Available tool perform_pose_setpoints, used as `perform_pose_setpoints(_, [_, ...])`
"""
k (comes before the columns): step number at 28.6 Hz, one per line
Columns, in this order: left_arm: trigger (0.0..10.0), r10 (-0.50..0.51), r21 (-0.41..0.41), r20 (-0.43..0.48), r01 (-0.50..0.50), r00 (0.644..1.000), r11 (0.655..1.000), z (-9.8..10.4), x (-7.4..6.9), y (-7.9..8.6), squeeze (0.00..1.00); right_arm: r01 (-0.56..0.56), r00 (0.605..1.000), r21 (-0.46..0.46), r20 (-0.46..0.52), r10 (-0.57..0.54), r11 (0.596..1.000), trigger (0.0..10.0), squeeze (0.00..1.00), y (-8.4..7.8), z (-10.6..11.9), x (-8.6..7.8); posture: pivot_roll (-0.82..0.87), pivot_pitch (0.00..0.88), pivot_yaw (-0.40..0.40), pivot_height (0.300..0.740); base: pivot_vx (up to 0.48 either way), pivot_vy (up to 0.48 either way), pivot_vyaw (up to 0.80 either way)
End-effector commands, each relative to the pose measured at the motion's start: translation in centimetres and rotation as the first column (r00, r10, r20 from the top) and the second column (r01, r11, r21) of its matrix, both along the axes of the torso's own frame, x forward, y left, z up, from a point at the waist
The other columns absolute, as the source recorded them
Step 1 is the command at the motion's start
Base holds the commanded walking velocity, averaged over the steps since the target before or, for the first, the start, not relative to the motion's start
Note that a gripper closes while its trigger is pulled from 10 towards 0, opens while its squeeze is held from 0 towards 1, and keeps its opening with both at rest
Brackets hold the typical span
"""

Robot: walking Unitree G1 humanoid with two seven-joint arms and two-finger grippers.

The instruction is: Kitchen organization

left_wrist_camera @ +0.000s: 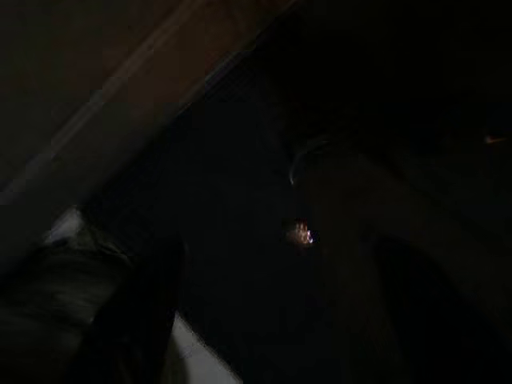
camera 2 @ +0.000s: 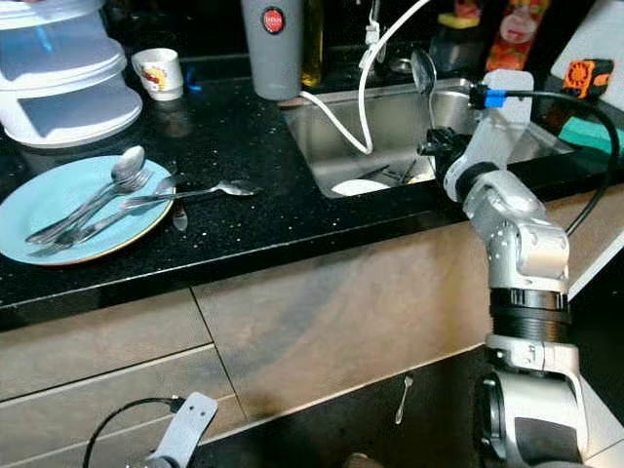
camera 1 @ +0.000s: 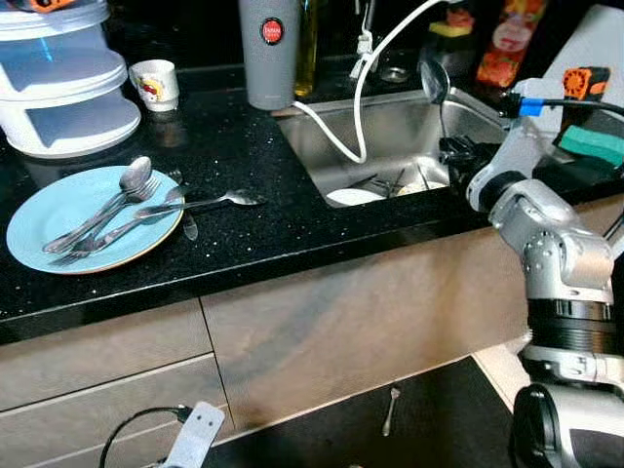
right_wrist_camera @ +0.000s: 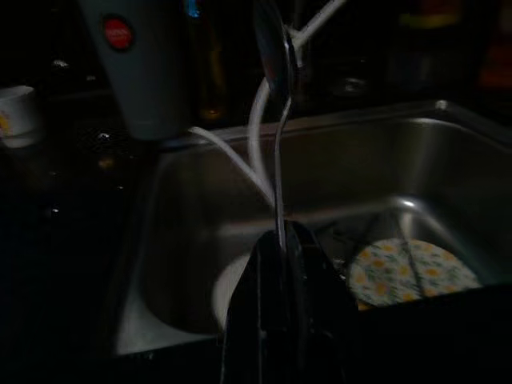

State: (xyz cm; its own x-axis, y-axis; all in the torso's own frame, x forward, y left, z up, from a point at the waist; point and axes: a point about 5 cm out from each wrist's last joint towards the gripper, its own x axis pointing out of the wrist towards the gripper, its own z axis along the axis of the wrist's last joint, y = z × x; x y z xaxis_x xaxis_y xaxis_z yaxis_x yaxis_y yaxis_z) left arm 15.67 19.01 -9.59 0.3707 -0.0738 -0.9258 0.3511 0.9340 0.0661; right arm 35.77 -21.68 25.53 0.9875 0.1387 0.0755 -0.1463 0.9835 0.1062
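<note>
On the far left of the black counter [camera 1: 244,146] stands a stack of white containers [camera 1: 63,93], with a small printed cup [camera 1: 156,83] just behind and to the right of it. In front lies a light blue plate [camera 1: 58,210] carrying several spoons and forks [camera 1: 102,214]; one more spoon [camera 1: 210,202] rests with its handle on the plate's rim and its bowl on the counter. A grey canister [camera 1: 268,49] with a red badge stands at the sink's back left corner, and a white hose [camera 1: 341,136] loops down into the steel sink [camera 1: 390,136], where a white dish [camera 1: 353,196] and a flowered plate [right_wrist_camera: 412,272] lie on the bottom. The right gripper [right_wrist_camera: 280,240] is over the sink's front edge, its fingers closed on the lower handle of a ladle-like spoon [camera 1: 435,83], which stands upright with its bowl uppermost. The item is judged light, rigid steel, smooth and likely slippery if wet; held low on a thin handle, it may pivot, so a firm pinch nearer the middle would be steadier. A fork or spoon [camera 1: 390,409] lies on the dark floor below the cabinet. The left arm is moving in shade; its fingers' state cannot be told.
</note>
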Motion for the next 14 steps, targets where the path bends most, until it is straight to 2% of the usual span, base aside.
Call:
perform_pose_setpoints(1, [10.0,0.012,-0.001,-0.026,-0.012,1.000,1.000,-0.29,-0.74,0.02,0.00,-0.033,0.999,-0.008,0.006,0.033,0.999,10.0,0.00,0.87,0.00,0.12,-0.02,0.000,-0.045,0.740,0.000,-0.345,0.00])
perform_pose_setpoints(4, [10.0,0.012,-0.002,-0.026,-0.012,1.000,1.000,-0.29,-0.74,0.00,0.00,-0.035,0.999,-0.015,0.004,0.035,0.999,10.0,0.00,0.97,-0.05,0.15,-0.02,0.000,-0.045,0.740,0.000,-0.425,0.00])
perform_pose_setpoints(7, [10.0,0.020,-0.008,-0.024,-0.020,1.000,1.000,-0.29,-0.72,-0.05,0.00,-0.046,0.999,-0.061,-0.003,0.046,0.997,10.0,0.00,1.33,-0.21,0.21,-0.02,0.000,-0.047,0.740,0.000,-0.463,0.00])
perform_pose_setpoints(14, [10.0,0.027,-0.008,-0.022,-0.027,0.999,1.000,-0.29,-0.71,-0.06,0.00,-0.052,0.999,-0.076,-0.001,0.052,0.996,10.0,0.00,1.65,-0.22,0.32,-0.01,0.000,-0.051,0.740,0.000,-0.464,0.00])
